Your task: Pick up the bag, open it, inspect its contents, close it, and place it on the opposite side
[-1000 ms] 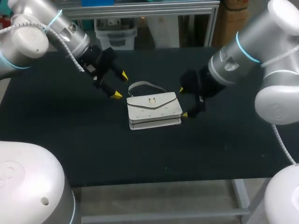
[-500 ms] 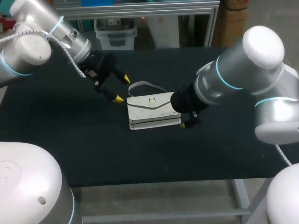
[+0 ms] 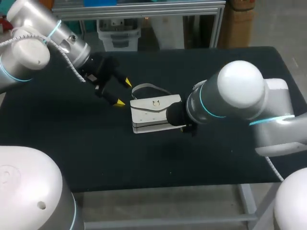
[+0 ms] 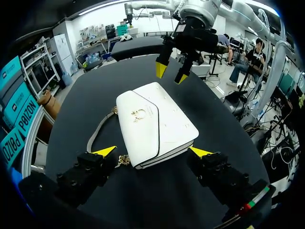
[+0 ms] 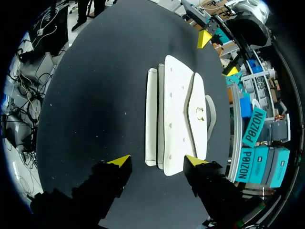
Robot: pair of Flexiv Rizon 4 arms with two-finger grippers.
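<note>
**Grippers flank the closed bag from both ends, neither one holding it**

Left gripper (image 3: 123, 92) hangs just beside the white bag's (image 3: 153, 115) left end. Its two yellow-tipped fingers are spread wide and apart from the leather. In the left wrist view that end of the bag sits between and ahead of the open fingers, which suits a pinch across its width.

Right gripper (image 5: 158, 161) is at the opposite end. The head view hides it behind its own arm, but its wrist view shows the fingers spread wide and straddling that end. One finger stands clear of the bag's side. The other overlaps the flap's (image 5: 196, 102) edge, and the pictures do not show whether it touches or merely hovers above. Neither gripper holds anything.

The bag lies flat near the middle of the black table (image 3: 72, 139), front face up. Its flap is down and the small metal clasp (image 3: 155, 103) looks fastened, so it reads as closed. Its strap (image 3: 148, 86) loops loosely on the table along the far side, one end close to the left gripper.

Judging by this layout, the pick-up has not yet happened. An arm at each end would let one steady the body while the other works the flap. The left gripper also sits close to where the strap joins the bag, which may be its target.

By count there is one bag, with one strap and one clasp. There are two grippers, and all four yellow tips show together in the left wrist view.
</note>
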